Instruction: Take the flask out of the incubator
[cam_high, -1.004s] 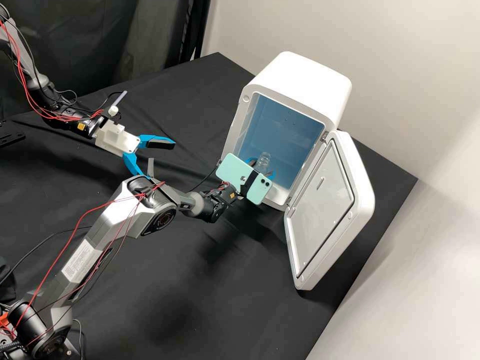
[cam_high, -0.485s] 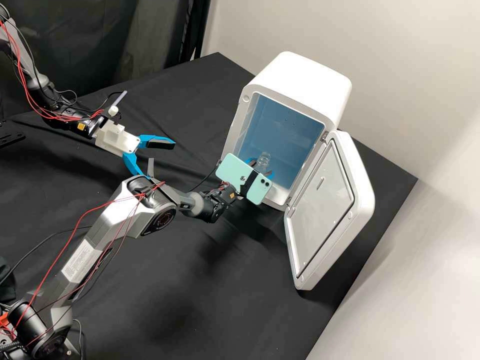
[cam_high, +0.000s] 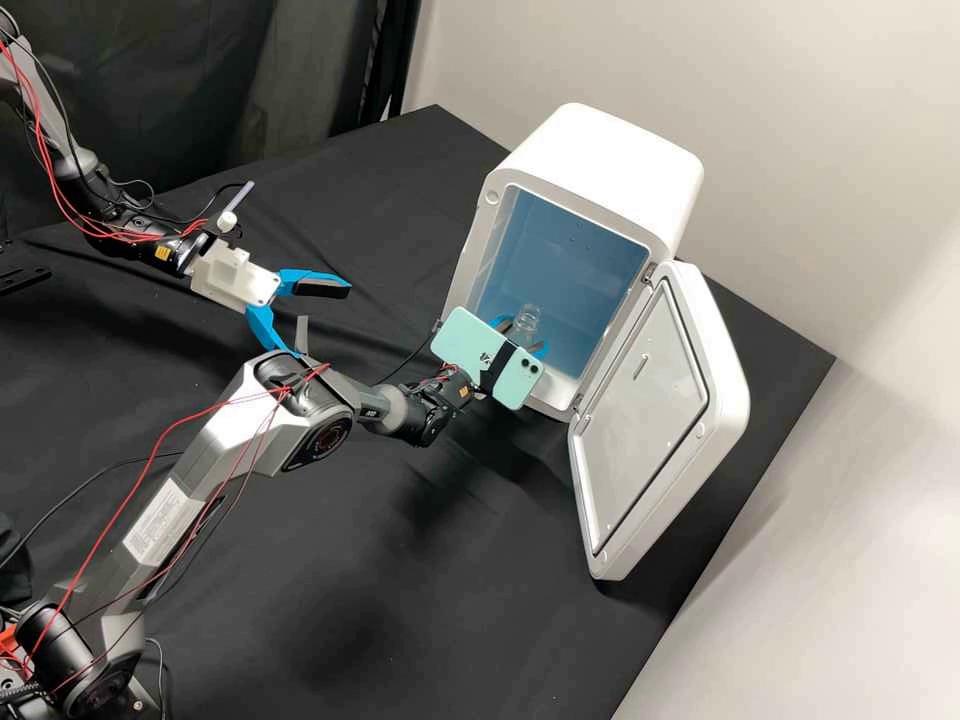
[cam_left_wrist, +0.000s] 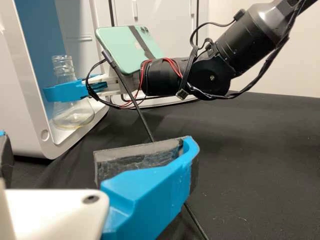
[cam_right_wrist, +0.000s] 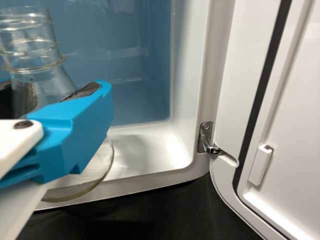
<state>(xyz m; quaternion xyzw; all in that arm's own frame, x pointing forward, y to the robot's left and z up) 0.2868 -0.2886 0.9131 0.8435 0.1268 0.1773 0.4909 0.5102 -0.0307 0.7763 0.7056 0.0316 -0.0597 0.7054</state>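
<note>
A clear glass conical flask (cam_high: 528, 318) stands on the floor of the white incubator (cam_high: 600, 165), just inside its opening, with the door (cam_high: 650, 420) swung wide. My right gripper (cam_high: 522, 333) is inside the opening. Its blue fingers (cam_right_wrist: 75, 125) sit on either side of the flask (cam_right_wrist: 35, 60) at the base of the neck, shut on it. The left wrist view shows the flask (cam_left_wrist: 70, 107) resting on the chamber floor with a blue finger (cam_left_wrist: 70, 91) across its neck. My left gripper (cam_high: 300, 308) hovers open over the bench, well left of the incubator, holding nothing.
A mint-green phone (cam_high: 487, 356) is strapped on the right arm's wrist, in front of the opening. The door hinge latch (cam_right_wrist: 212, 147) sits well to the right of the flask. Black bench (cam_high: 420, 560) spreads in front. Red cables run along both arms.
</note>
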